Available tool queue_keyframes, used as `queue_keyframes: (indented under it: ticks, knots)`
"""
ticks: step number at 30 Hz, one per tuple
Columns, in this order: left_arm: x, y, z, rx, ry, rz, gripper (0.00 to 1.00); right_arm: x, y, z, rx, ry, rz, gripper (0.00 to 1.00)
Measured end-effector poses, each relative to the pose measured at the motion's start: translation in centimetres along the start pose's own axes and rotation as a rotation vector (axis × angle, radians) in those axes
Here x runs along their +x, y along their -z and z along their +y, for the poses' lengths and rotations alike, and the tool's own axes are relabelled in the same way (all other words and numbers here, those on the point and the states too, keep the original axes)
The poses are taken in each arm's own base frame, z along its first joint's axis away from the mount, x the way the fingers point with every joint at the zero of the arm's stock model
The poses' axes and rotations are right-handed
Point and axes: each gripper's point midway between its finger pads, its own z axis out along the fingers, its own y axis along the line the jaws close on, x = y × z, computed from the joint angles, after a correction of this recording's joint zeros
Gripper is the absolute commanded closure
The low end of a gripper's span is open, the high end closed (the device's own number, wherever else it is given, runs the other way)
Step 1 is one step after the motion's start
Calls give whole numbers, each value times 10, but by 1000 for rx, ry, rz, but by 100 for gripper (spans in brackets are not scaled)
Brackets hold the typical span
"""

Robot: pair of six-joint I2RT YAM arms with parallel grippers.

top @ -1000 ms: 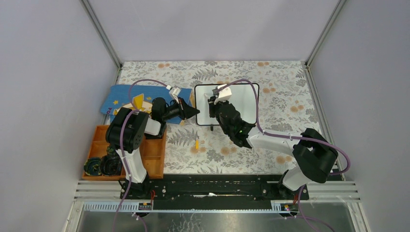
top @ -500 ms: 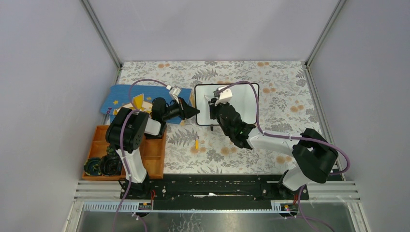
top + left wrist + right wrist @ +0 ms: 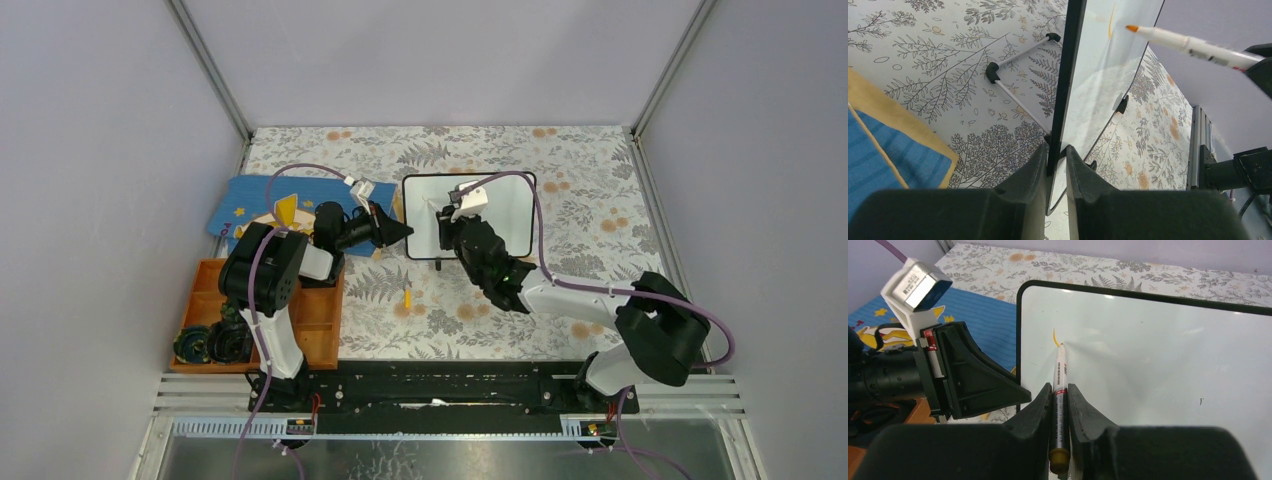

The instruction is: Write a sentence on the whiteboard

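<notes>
The whiteboard [image 3: 510, 215] stands tilted at the table's middle back. My left gripper [image 3: 404, 231] is shut on its left black edge, one finger on each side of the frame [image 3: 1057, 150]. My right gripper [image 3: 1058, 387] is shut on an orange-tipped white marker [image 3: 1058, 371], in front of the board [image 3: 1158, 355]. The marker's tip is just off the upper left of the board, at the lower end of a short curved orange stroke [image 3: 1054, 337]. That stroke is all that shows of the sentence. The left wrist view shows the marker [image 3: 1188, 45] and the stroke [image 3: 1110, 22] from the side.
A blue star-patterned book [image 3: 250, 205] lies left of the board, under the left arm. An orange tray [image 3: 315, 315] with dark round things [image 3: 210, 343] sits at the near left. A small orange cap [image 3: 407, 297] lies on the floral cloth. The board's wire feet [image 3: 993, 72] stick out behind it.
My right gripper has shifted slightly to the right with the marker, and its arm has swung a little right. The left gripper and the board have not moved.
</notes>
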Motion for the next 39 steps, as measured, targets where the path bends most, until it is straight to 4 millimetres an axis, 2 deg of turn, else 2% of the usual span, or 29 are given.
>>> queue_keyframes:
  ticks: [7, 18, 39]
  knots:
    - [0, 0, 0, 0, 0, 0, 85, -18, 6, -2, -1, -22, -39, 100]
    - [0, 0, 0, 0, 0, 0, 85, -18, 0, -12, 26, -17, -29, 100]
    - [0, 0, 0, 1, -7, 1, 86, -9, -6, -9, 22, -21, -5, 100]
